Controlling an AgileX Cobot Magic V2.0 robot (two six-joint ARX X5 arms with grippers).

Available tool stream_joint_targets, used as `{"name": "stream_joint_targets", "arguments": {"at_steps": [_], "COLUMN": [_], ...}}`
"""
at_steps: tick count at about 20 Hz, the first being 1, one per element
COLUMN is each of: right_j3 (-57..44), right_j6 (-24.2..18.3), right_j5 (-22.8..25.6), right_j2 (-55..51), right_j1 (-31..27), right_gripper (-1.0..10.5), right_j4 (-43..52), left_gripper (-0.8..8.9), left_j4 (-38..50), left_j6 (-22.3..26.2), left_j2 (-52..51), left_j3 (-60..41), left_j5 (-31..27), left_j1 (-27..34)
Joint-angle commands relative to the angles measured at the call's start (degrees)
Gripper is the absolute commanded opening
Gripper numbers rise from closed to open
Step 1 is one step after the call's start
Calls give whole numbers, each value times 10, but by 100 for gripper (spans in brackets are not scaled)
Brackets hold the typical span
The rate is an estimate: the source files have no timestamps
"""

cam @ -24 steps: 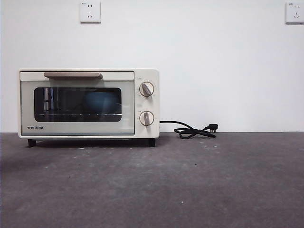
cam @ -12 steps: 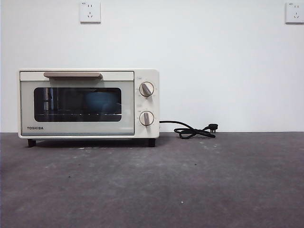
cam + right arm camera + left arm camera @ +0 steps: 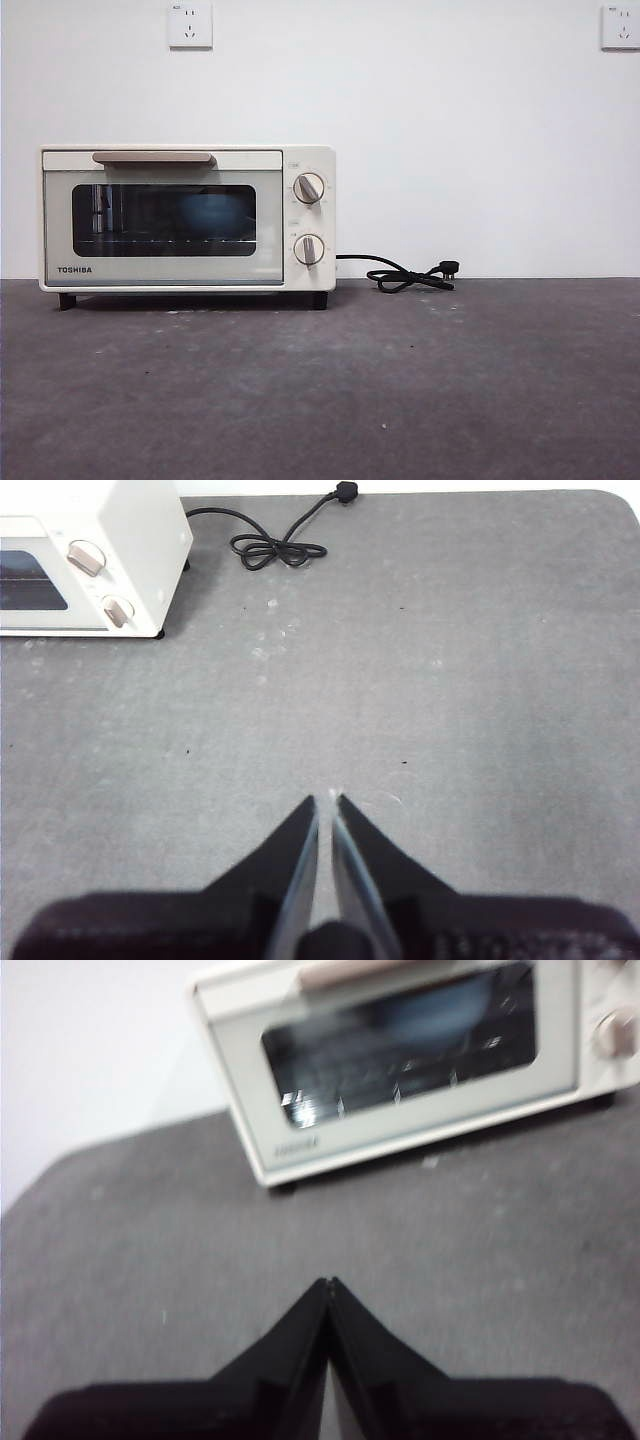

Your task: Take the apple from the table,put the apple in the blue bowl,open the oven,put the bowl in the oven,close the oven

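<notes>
The cream oven point(image 3: 300, 275) stands at the back left of the table point(image 3: 420, 390) with its door shut and its bar handle point(image 3: 152, 157) on top. Behind the dark glass a blue shape shows, the blue bowl point(image 3: 210, 212); it is also a blue blur through the glass point(image 3: 450, 1008) in the left wrist view. The apple is hidden in every view. My left gripper point(image 3: 328, 1285) is shut and empty, hovering over bare table in front of the oven point(image 3: 400, 1125). My right gripper point(image 3: 325, 800) is shut and empty, well to the right of the oven point(image 3: 140, 540).
A black cord point(image 3: 410, 275) with its plug lies coiled on the table right of the oven, seen too as the cord point(image 3: 275, 548) in the right wrist view. Two wall sockets point(image 3: 190, 25) sit high on the white wall. Neither arm shows in the front view.
</notes>
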Motion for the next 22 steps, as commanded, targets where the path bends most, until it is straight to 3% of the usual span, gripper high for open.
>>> {"name": "stream_joint_targets", "arguments": {"at_steps": [1,5,22], "right_j3": [-5,-5,-5], "right_j6": [5,5,5], "right_j5": [1,0,0], "right_j2": [0,0,0], "right_j1": [1,1,1], "right_gripper": [32,32,32], "right_j4": [-16,-16,-16], "left_gripper": [-4,-4,-4], "left_j4": [2,1,5], "left_j6": [-26,-70,-70], "left_j2": [-1,-1,5], "left_j3": [-6,-6,-5], "left_j5": [-7,-14,-14], "left_j1": [1,2,1]}}
